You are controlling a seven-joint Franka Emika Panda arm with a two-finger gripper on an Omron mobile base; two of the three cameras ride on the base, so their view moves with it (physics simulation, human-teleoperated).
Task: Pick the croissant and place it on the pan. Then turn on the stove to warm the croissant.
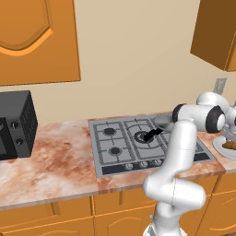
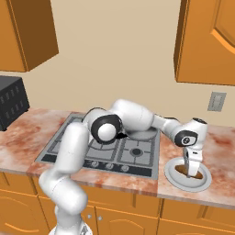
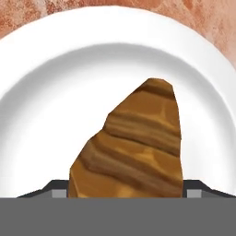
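Gripper down over croissant on white plate; jaws astride it, grip unclear. No readable txt.

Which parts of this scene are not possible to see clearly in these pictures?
- Pan: left base view, bowl mostly behind the arm; handle shows.
- Croissant: hand view, lower end cut off at the bottom; whether the pincer grips it is unclear.
- Stove knobs: too small to read.
- Microwave: cut by left edge.
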